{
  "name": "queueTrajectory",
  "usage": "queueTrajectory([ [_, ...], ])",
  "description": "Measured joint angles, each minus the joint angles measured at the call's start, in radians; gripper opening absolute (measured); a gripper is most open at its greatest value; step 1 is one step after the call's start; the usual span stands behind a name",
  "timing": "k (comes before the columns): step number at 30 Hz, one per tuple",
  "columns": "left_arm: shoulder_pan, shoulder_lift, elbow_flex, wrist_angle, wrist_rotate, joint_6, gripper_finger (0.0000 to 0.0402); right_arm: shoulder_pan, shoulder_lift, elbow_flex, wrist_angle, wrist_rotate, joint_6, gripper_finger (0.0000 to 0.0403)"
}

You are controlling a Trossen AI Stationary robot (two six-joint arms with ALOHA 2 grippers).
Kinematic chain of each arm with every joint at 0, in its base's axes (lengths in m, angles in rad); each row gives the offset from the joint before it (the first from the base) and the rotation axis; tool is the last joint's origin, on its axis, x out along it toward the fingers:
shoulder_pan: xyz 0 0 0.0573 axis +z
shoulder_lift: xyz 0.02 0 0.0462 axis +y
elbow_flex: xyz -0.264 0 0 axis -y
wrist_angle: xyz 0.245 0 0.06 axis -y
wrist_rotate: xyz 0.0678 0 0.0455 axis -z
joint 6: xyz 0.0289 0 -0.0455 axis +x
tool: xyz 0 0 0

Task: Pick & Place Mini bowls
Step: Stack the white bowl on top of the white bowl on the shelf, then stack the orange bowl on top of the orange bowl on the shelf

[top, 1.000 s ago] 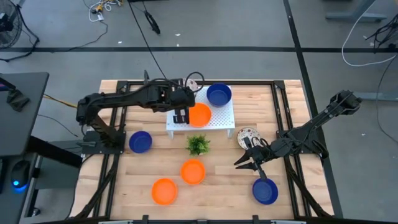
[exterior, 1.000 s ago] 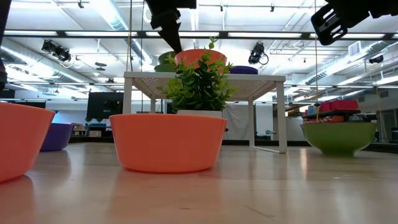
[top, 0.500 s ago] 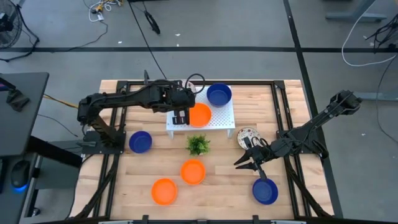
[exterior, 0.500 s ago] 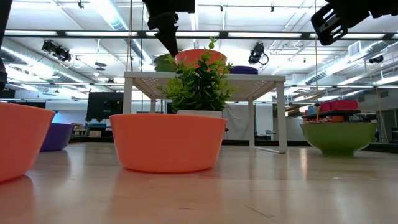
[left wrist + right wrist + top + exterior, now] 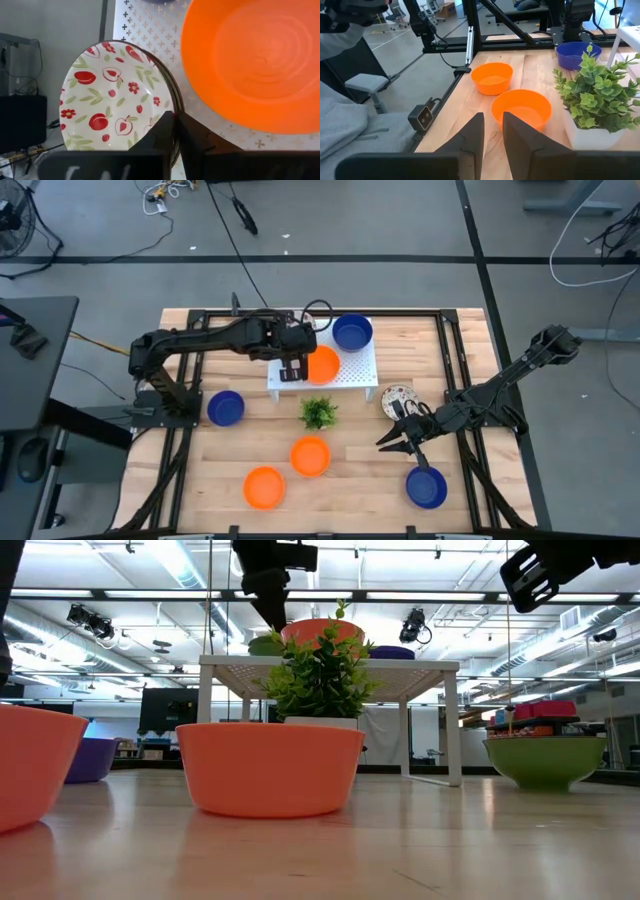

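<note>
Over the last second the left gripper (image 5: pixel 291 367), jaws nearly closed on the rim of a fruit-patterned white mini bowl (image 5: pixel 117 97), has edged across the white perforated rack (image 5: pixel 352 367), suggesting placement is nearly done.

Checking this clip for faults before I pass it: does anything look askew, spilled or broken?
Nothing is spilled or visibly broken. The left pincer holds a white fruit-patterned bowl nearly level over the white rack, beside the orange bowl. The right pincer waits over the table.
</note>
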Motion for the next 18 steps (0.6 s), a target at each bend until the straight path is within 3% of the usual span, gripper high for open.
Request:
queueTrajectory([
  [11, 0.006, -0.001, 0.000, -0.001, 0.000, 0.004, 0.0164, 0.000, 0.000, 0.000, -0.005, 0.000, 0.000, 0.0075],
  [18, -0.001, -0.008, 0.069, -0.033, 0.002, 0.004, 0.0208, 0.000, 0.000, 0.000, -0.007, 0.000, 0.000, 0.0075],
])
